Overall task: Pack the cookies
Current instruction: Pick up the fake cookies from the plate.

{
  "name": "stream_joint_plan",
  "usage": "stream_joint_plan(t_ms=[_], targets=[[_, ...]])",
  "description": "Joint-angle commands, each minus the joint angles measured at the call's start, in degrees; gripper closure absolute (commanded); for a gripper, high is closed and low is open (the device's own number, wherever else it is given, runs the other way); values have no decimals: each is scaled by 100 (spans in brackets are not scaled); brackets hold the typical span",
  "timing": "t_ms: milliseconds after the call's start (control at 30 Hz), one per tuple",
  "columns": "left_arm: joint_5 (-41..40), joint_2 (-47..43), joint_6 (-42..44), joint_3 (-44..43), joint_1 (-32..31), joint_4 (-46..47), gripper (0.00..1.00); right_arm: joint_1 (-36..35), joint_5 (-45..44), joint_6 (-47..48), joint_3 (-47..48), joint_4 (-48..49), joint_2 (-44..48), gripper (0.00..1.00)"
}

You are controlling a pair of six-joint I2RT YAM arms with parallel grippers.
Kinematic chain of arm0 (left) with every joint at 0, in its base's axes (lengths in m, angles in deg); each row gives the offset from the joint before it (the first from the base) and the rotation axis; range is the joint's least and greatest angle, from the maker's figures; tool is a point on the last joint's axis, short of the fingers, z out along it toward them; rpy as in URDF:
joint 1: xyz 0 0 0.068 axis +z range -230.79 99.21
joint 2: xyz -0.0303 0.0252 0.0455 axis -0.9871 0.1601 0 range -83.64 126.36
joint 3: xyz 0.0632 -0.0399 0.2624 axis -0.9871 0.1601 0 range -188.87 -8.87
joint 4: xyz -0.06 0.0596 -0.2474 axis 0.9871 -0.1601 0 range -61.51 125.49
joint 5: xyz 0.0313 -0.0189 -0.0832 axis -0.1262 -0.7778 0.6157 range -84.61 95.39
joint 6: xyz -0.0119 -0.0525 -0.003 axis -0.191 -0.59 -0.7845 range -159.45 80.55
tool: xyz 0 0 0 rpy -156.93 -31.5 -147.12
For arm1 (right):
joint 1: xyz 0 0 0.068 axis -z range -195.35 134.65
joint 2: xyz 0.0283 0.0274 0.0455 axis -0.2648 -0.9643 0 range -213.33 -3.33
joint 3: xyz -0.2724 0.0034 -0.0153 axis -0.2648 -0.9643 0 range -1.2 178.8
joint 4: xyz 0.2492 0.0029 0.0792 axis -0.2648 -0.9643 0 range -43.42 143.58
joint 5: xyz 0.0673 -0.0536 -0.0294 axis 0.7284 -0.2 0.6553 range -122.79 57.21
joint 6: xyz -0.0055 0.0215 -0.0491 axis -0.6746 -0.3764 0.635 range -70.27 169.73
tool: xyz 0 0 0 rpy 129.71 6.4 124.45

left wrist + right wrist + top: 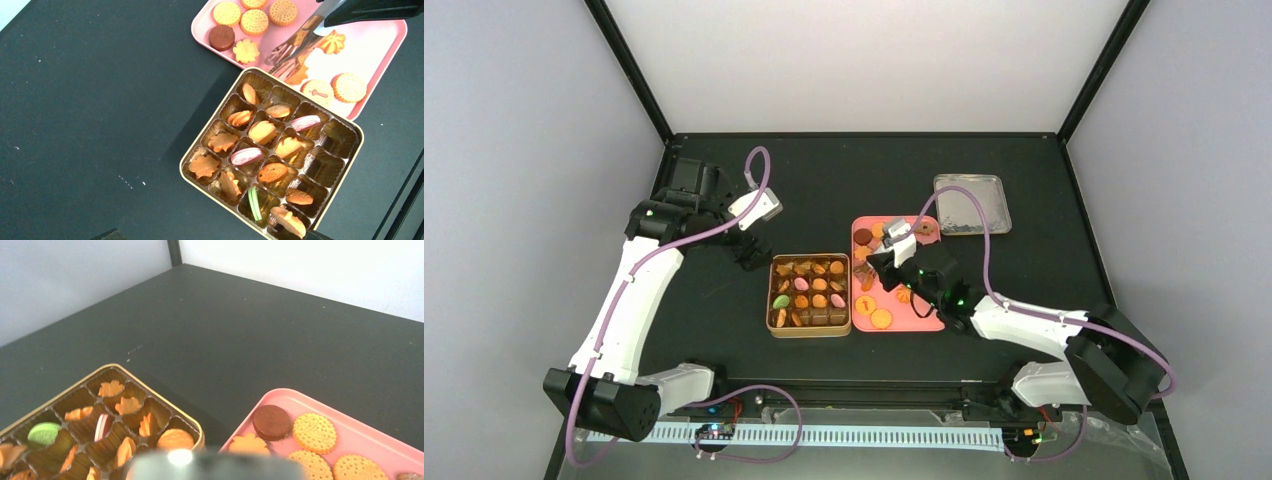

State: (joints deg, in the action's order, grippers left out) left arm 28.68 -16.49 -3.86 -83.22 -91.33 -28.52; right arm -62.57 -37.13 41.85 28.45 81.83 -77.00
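I take the tin (809, 295) as my mark. Some cookies (262, 131) sit one to a compartment inside it. The rest lie flat on the pink tray (372, 55) just beside the tin's right side. My right gripper (879, 262) hovers over that tray, fingers closed narrow on the handle of the tongs (292, 50). Their tips hang above a cookie close to the tin's rim; I cannot tell whether they pinch it. My left gripper (751, 252) sits just off the tin's far left corner, fingers spread wide, holding nothing. A metal tray (971, 204) lies beyond the pink one, well apart from the tin.
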Motion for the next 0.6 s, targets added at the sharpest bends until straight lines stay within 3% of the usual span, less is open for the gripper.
stream_joint_plan(t_ms=[0,200,567], targets=[[-24,-96,70,7,52,19,4,-79,-85,49,37,-176,141,76],[2,-51,54,0,48,22,4,-84,-276,-73,223,-577,518,99],[-59,-80,79,-27,89,18,4,-244,-315,119,698,-1070,1429,99]])
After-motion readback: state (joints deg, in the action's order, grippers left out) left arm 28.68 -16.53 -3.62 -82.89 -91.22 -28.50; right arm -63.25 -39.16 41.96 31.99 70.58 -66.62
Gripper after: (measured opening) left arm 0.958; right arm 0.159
